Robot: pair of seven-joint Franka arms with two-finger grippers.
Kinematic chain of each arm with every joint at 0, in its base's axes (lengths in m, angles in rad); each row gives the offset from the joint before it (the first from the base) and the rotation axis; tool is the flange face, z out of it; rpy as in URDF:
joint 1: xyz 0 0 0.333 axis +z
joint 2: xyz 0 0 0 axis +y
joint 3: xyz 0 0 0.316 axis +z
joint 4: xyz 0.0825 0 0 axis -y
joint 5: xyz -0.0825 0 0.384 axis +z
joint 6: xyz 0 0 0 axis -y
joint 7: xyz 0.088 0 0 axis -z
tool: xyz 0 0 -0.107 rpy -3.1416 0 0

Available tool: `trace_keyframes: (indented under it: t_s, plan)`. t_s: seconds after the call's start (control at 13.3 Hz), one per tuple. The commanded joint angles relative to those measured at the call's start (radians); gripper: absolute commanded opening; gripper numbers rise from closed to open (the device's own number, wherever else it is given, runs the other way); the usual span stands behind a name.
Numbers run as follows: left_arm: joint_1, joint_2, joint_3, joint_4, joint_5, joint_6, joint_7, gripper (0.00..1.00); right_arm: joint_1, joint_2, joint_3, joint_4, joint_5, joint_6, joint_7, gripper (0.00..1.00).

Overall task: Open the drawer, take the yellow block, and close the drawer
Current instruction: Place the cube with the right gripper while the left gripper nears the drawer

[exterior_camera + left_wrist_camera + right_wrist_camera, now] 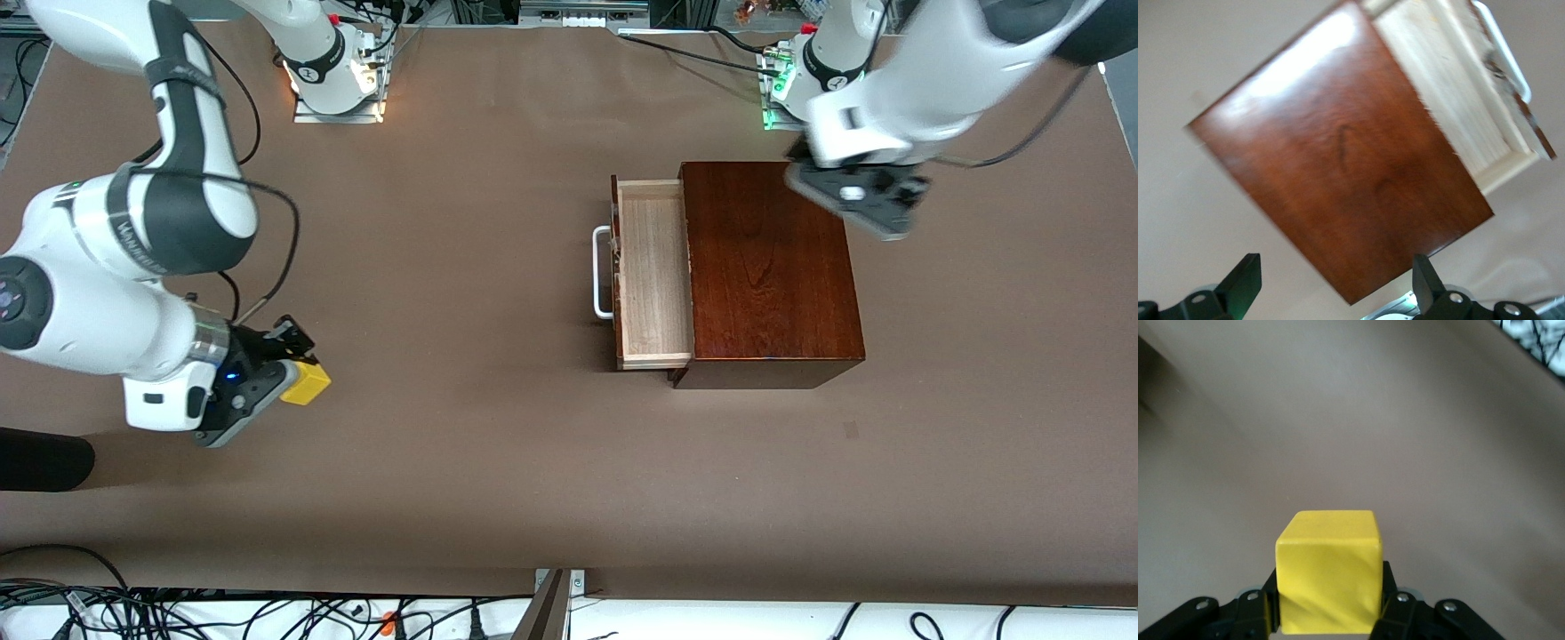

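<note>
My right pincer [298, 373] is pressed onto the yellow block [306, 383], one finger on each of two opposing faces. In the right wrist view the block [1327, 572] fills the gap between my two black fingers [1251, 613], with its upper face and one broad side face exposed. The pincer holds the block over bare brown tabletop [498, 462] toward the right arm's end, well apart from the wooden box [769, 271].

My left pincer [853, 200] hangs over the box's top at the corner toward the left arm's base. The left wrist view looks down on the glossy reddish-brown lid [1338, 160] from there; two dark fingertips [1241, 283] show at the picture's edge with a wide gap between them, so this pincer is spread and holds nothing.

The drawer [653, 271] stands pulled out of the box on the side facing the right arm's end of the tabletop. Its pale wooden floor lies exposed with nothing visible in it. The dark front panel carries a white loop handle [602, 271], which points toward my right pincer. In the left wrist view the same drawer [1458, 100] appears beside the lid, handle [1501, 50] outermost.

A dark object [40, 458] lies at the tabletop's edge, near my right arm; what it is I cannot tell.
</note>
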Motion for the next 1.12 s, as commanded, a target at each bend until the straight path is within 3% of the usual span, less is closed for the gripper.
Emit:
trace_keyframes:
  t_s: [0.0,0.15,0.3,0.6,0.82,1.05]
  plan:
    - [-0.049,0.119,-0.059,0.067,-0.055,0.018,0.063,1.0,-0.01,-0.023,0.005,-0.089,0.004,0.008,0.081,0.0]
    - [-0.093,0.177,-0.098,0.069,-0.06,0.124,0.111,1.0,-0.014,-0.081,0.003,-0.252,-0.005,0.095,0.114,0.0]
    - [-0.161,0.247,-0.112,0.067,-0.054,0.263,0.222,1.0,-0.015,-0.157,0.003,-0.472,-0.05,0.28,0.212,0.0]
    - [-0.244,0.389,-0.113,0.069,-0.044,0.485,0.547,1.0,-0.021,-0.195,0.002,-0.753,-0.051,0.548,0.246,0.0]
    - [-0.281,0.467,-0.111,0.061,-0.04,0.586,0.724,1.0,-0.036,-0.195,-0.017,-0.845,-0.053,0.57,0.331,0.0]
    - [-0.304,0.527,-0.112,0.053,0.063,0.677,0.731,1.0,-0.039,-0.188,-0.017,-0.906,-0.058,0.605,0.474,0.0]
